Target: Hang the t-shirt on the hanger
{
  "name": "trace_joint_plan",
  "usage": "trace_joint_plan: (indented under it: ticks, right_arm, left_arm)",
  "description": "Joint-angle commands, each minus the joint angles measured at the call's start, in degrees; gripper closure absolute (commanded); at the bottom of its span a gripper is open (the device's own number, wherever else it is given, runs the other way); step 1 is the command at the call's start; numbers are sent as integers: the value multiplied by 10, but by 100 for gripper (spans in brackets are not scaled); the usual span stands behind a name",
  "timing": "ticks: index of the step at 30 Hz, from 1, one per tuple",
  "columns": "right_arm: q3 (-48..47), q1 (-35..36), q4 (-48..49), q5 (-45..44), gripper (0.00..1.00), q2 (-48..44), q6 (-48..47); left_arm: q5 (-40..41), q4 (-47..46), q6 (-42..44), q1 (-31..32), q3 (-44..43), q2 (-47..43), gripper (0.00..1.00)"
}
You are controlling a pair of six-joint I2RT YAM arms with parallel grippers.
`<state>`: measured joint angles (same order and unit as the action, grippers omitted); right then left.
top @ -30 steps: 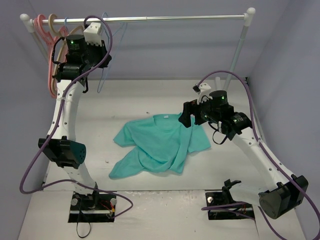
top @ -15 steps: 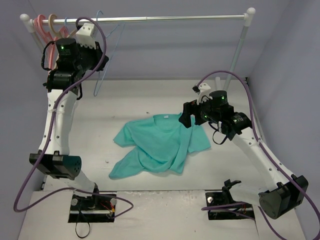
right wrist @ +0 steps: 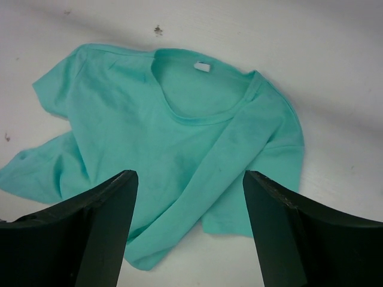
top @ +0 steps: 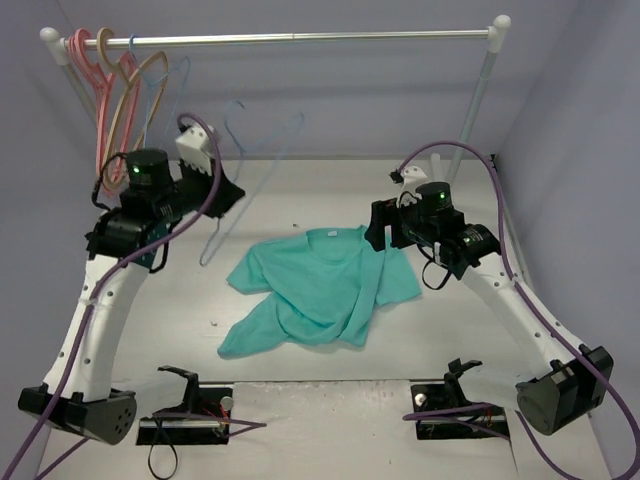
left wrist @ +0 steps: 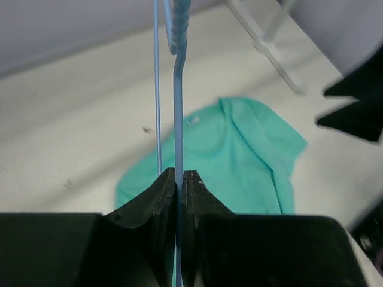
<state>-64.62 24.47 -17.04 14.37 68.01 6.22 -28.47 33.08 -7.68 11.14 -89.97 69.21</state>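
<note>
Bringing hanger and shirt together is, by my reading, the step you are in, and neither has met the other yet. Nearest you, the t-shirt (top: 310,290) lies crumpled on the table (top: 300,190), its hem twisted toward the near left, its round neck turned to the far side with the label showing inside. Just past its far right shoulder your right gripper (right wrist: 187,179) hangs above the cloth with its fingers spread wide and nothing between them; from the wrist view the neck opening sits ahead of the fingertips and a fold of fabric runs down between them, but I see no contact. Over on the left and somewhat farther back, your left gripper (left wrist: 178,179) is pinched tight on the hanger (left wrist: 178,119), gripping one thin blue wire so that the frame hangs in the air, off the rail, left of the shirt and well apart from it. Next, I would judge, you need the right fingers to come down and pinch one layer at the collar or shoulder, lift it enough to open the neck, and let the left arm feed one hanger shoulder in; the wire is thin and may swivel in the grip, so go gently. At the far wall the rail (top: 350,37) carries the pink hanger (top: 80,45), the tan hanger (top: 105,42) and a second blue wire one, all bunched at its left end.
</note>
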Motion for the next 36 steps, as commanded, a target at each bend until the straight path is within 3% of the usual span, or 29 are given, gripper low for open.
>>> trace_joint_plan:
  ticks: [1,6,15,18,26,36]
  right_arm:
    - [10,1,9,-79,29,27,50]
    - [30,1,38,-86,49,68,118]
    - [-23,1,84,-123,83,182,181]
    - [-53,2,95,-138,85,234,201]
    - [-154,8,67,-212,72,377,247]
    - [-219,10,39,-256,72,476,267]
  left_arm:
    - [-36,-5,-24,57,55,-29,100]
    - [43,23,-25,207,155,-33,100]
    - [39,-9,-12,217,244,-29,100]
    - [53,-10,1,216,254,-30,100]
    - [50,-31,15,207,274,-20,100]
    - [18,-47,28,184,270,9,100]
